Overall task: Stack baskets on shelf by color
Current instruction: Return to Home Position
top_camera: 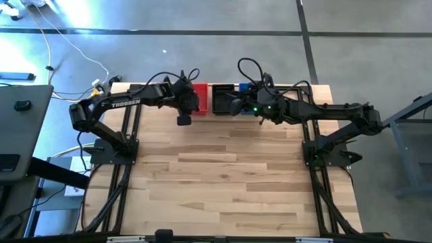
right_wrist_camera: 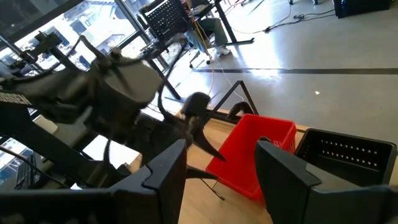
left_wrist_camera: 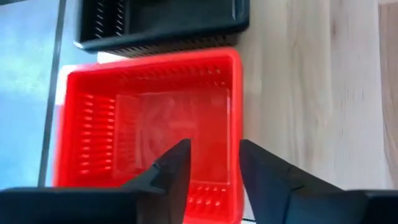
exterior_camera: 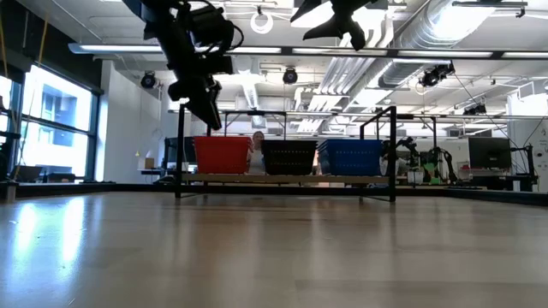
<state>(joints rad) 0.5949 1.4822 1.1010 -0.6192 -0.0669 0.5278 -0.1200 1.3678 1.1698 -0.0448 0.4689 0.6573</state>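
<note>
On the shelf (exterior_camera: 287, 179) at the table's far edge a red basket (exterior_camera: 223, 155), a black basket (exterior_camera: 288, 157) and a blue basket (exterior_camera: 351, 157) stand side by side on their bottoms. My left gripper (left_wrist_camera: 214, 155) hangs open just above the red basket (left_wrist_camera: 149, 124), slanting down. Its fingers stand to either side of the basket's near wall (left_wrist_camera: 236, 112), and in the low view their tips (exterior_camera: 211, 120) are clear of the rim. My right gripper (right_wrist_camera: 221, 155) is open and holds nothing, high above the black and blue baskets (top_camera: 233, 104).
Black rod uprights (exterior_camera: 394, 154) stand at the shelf's ends. The wide wooden tabletop (top_camera: 223, 175) stretches in front of the shelf. The two arm bases (top_camera: 111, 148) stand at the table's left and right edges. In the right wrist view the left arm (right_wrist_camera: 118, 87) is close by.
</note>
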